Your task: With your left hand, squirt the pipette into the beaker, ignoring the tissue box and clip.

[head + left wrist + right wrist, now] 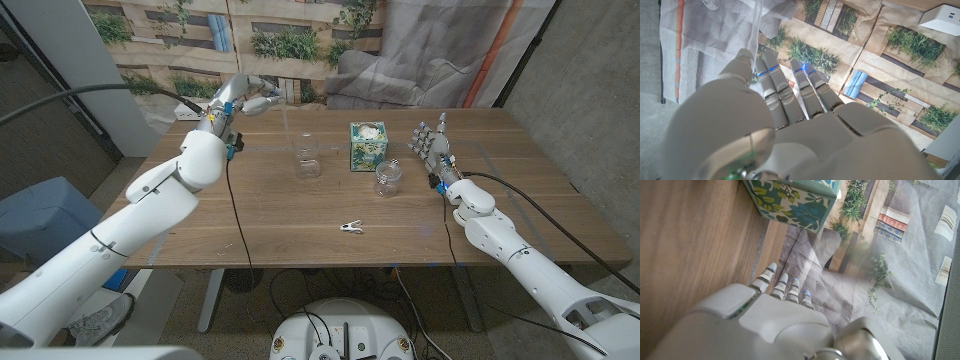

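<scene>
- Wooden surface point(300, 215) stands before a wall printed with wooden shelves and greenery, with grey cloth draped at the upper right of the head view.
- At the upper left of that view, the left hand point(240, 98) is raised above the far edge of the surface, fingers extended toward the middle.
- A thin, clear pipette point(284, 128) appears pinched in this hand and hangs down toward the beaker point(308, 157); it is faint, so the exact hold is hard to read.
- The left wrist view shows the same pale tube rising from beside the hand's fingers point(785, 95).
- The beaker, a clear glass vessel, stands upright near the middle of the frame, just left of a green patterned tissue box point(367, 146).
- A second clear jar point(388, 177) stands below and right of the box.
- A small metal clip point(350, 227) lies alone lower in the frame.
- The right hand point(431, 148) stands at the right of the box, fingers spread and upright, holding nothing.
- Judging from this, the step in hand is bringing the pipette tip over the beaker.
- The next move likely calls for centring the tip above the rim, then squeezing the bulb.
</scene>
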Action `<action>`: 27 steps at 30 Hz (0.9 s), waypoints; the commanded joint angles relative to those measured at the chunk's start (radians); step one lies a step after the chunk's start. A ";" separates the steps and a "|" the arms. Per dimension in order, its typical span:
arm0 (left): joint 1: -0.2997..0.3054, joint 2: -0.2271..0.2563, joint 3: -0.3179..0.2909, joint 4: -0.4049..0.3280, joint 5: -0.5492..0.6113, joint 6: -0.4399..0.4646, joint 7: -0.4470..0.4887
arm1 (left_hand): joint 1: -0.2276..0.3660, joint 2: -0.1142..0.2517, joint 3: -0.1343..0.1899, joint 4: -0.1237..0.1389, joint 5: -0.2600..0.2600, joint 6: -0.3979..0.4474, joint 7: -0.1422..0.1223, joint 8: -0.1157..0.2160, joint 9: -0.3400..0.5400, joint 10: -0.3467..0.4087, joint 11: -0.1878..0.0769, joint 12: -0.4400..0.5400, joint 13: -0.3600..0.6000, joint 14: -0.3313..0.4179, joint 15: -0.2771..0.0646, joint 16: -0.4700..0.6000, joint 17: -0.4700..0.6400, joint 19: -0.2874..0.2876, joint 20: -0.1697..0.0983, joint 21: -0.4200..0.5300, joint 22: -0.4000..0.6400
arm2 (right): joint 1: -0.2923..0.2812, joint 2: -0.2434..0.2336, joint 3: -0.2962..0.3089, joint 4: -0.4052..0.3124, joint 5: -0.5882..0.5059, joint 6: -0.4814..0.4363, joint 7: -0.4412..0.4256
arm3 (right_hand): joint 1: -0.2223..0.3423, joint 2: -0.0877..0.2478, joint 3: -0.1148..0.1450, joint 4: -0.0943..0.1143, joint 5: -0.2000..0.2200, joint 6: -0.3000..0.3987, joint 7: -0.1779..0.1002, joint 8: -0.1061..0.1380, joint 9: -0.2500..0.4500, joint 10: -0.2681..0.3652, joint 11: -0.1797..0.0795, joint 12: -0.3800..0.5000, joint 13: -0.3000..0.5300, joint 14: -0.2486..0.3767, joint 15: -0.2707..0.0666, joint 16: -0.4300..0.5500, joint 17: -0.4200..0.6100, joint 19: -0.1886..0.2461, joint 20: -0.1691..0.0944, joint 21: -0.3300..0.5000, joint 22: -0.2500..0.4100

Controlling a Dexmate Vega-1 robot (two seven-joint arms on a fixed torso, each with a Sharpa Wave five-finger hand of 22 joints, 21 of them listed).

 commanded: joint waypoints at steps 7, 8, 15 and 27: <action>0.096 -0.004 -0.028 -0.058 -0.012 0.027 0.028 | -0.004 0.007 0.009 0.000 0.006 -0.002 0.002 0.000 0.000 -0.005 -0.009 0.007 0.004 -0.003 -0.120 0.002 0.003 0.001 0.000 0.001 0.004 | 0.000 -0.001 0.000 0.001 0.002 0.000 0.007 | 0.000 0.058 -0.008 -0.001 0.005 0.002 -0.009 0.006 0.002 0.000 0.001 0.003 0.003 -0.006 -0.085 0.006 0.005 0.004 0.000 0.006 0.005; 0.097 -0.007 -0.026 -0.058 -0.011 0.028 0.031 | -0.004 0.007 0.009 0.000 0.006 -0.003 0.003 -0.001 0.000 -0.006 -0.009 0.007 0.004 -0.003 -0.120 0.002 0.003 0.001 0.001 0.001 0.004 | 0.000 -0.001 0.000 0.001 0.002 0.000 0.007 | 0.000 0.058 -0.008 -0.001 0.005 0.002 -0.009 0.006 0.002 0.000 0.001 0.003 0.003 -0.006 -0.084 0.006 0.005 0.004 -0.001 0.006 0.005; 0.106 -0.015 -0.004 -0.070 0.006 0.037 0.047 | -0.005 0.008 0.011 0.000 0.006 -0.003 0.000 0.000 0.000 -0.005 -0.009 0.008 0.004 -0.002 -0.120 0.003 0.003 0.001 0.001 0.001 0.004 | 0.000 0.000 0.000 0.002 0.001 0.001 0.004 | 0.000 0.058 -0.008 -0.001 0.005 0.001 -0.009 0.006 0.002 0.002 0.001 0.004 0.003 -0.005 -0.086 0.006 0.005 0.004 -0.001 0.006 0.005; 0.129 -0.042 0.020 -0.071 0.023 0.026 0.078 | -0.006 0.008 0.013 -0.001 0.006 -0.005 -0.001 -0.001 0.000 -0.005 -0.010 0.009 0.004 0.000 -0.120 0.004 0.004 0.002 0.000 0.002 0.004 | 0.001 0.000 0.000 0.002 0.002 0.000 0.007 | 0.000 0.058 -0.008 -0.001 0.005 0.003 -0.009 0.007 0.002 0.002 0.002 0.003 0.003 -0.005 -0.084 0.006 0.005 0.004 -0.001 0.006 0.005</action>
